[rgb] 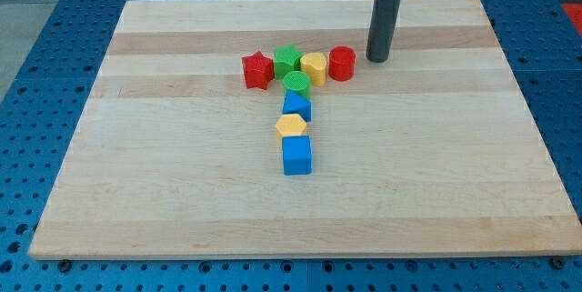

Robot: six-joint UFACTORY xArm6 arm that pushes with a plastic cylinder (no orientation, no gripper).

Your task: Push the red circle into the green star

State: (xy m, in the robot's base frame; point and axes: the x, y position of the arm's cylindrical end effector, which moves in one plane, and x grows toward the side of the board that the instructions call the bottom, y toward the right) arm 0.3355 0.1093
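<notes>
The red circle [342, 63] sits on the wooden board [182, 192] at the right end of a row of blocks. To its left is a yellow heart-like block [315, 67], then the green star [287, 59], then a red star [257, 70]. The red circle nearly touches the yellow block, which lies between it and the green star. My tip [377, 59] is just right of the red circle, a small gap apart, with the dark rod rising to the view's top.
Below the row, a column runs down the board: a green circle [296, 82], a blue triangle-like block [296, 105], a yellow hexagon [291, 126] and a blue cube [296, 156]. Blue perforated table surrounds the board.
</notes>
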